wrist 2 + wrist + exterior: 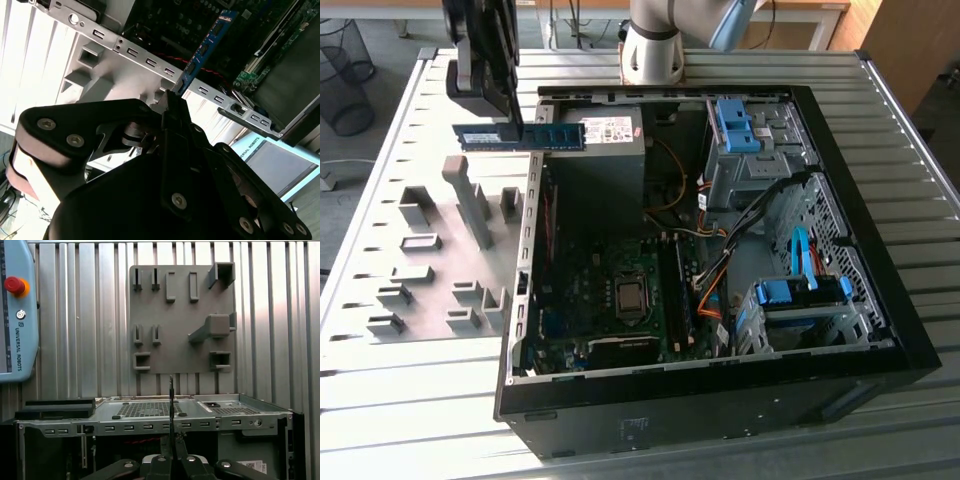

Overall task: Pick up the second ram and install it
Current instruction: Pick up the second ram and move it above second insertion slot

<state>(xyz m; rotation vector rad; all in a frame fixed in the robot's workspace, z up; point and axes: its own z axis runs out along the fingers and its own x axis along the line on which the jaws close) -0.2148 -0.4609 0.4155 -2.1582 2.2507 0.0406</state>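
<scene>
Surface: a ribbed metal surface (920,200) carries a grey fixture plate (430,270) and, on the exterior view's right of it, an open black computer case (720,400) lying on its side.
Background: 2 wire baskets (345,75) stand on the floor beyond the surface, and the arm's pale base (655,45) sits behind the case.
Fixture plate: moulded holders and slots rise from it; in the first wrist view it lies flat beyond the case wall (180,315).
Case interior: a dark motherboard (590,290) with a square processor socket (631,297), a grey power supply (605,130), orange and black cables, and 2 blue drive brackets (735,125) (800,292).
End effector: the black end effector (515,122) hangs above the case's wall on the exterior view's left, its fingers closed on the second ram.
Second ram: the blue stick (555,137) is held level and on edge in the air, gripped near its middle, one end over the fixture plate and the other over the power supply, touching neither. In the second wrist view it juts from the fingertips (205,47); in the first wrist view it appears edge-on as a thin line (171,400).
Pendant: a light blue control pendant (17,315) with a red button (14,285) lies on the surface.
</scene>
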